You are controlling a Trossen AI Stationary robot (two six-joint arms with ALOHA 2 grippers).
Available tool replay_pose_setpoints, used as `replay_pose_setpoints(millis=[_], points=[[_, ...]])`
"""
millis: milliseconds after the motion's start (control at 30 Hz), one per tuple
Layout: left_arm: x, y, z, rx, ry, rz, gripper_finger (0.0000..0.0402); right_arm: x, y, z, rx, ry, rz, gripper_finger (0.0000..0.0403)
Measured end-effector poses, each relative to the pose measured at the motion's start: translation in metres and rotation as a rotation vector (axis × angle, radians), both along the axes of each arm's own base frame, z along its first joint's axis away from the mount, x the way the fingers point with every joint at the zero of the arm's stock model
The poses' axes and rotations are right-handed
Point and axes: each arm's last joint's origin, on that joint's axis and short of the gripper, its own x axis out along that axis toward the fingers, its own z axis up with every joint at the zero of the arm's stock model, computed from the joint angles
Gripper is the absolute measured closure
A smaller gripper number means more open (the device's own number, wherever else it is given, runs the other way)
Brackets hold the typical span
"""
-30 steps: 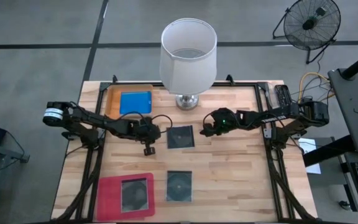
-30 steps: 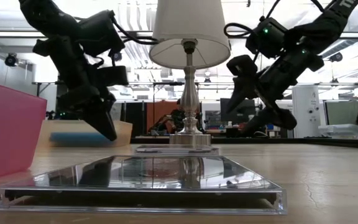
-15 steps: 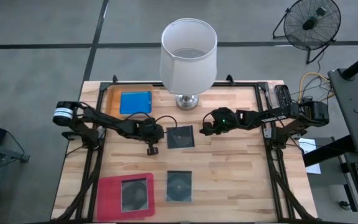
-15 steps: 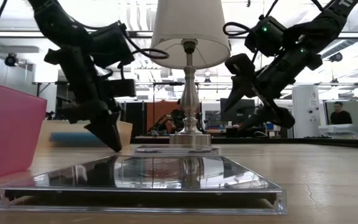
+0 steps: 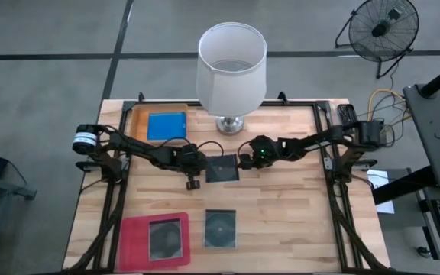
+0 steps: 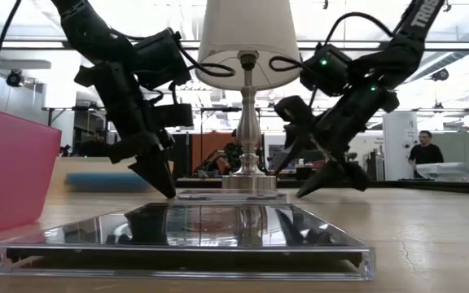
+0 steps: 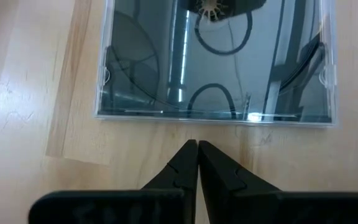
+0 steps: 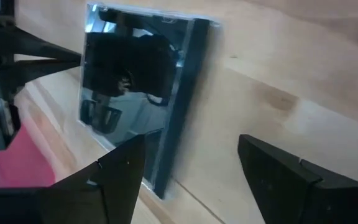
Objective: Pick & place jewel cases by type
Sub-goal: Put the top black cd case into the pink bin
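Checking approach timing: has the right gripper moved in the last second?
Yes. In the high view the open right gripper has shifted left, away from the table's right edge, under the silver lamp base, reaching the dark transparent jewel case at centre.

Bright, even; glare on case (image 7: pixel 216 59).

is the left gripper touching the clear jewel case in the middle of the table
Apart. In the left wrist view, bare wood shows between the shut tips of the left gripper and the near edge of the clear jewel case.
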Motion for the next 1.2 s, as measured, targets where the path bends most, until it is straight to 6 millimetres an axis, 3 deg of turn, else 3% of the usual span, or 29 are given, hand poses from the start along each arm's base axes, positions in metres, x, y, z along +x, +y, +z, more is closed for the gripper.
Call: replay_pose_setpoints(millis=[300,667,1000,1200], points=[[0.002,0.000,0.000,-0.014,-0.024,0.001,0.0402,0.019,-0.001,-0.005,0.001,-0.002,0.027,0.0147],[0.007,-0.001,0.002,-0.044,-0.081,-0.020,0.0402,0.021,-0.001,-0.005,-0.002,0.001,0.031,0.0152],[0.017,-0.003,-0.020,-0.079,-0.020,0.017,0.0402,0.021,-0.001,-0.006,0.002,0.007,0.033,0.0154],[0.024,-0.002,-0.023,-0.083,0.021,0.014,0.0402,0.021,-0.001,-0.006,0.018,0.003,0.038,0.0154]])
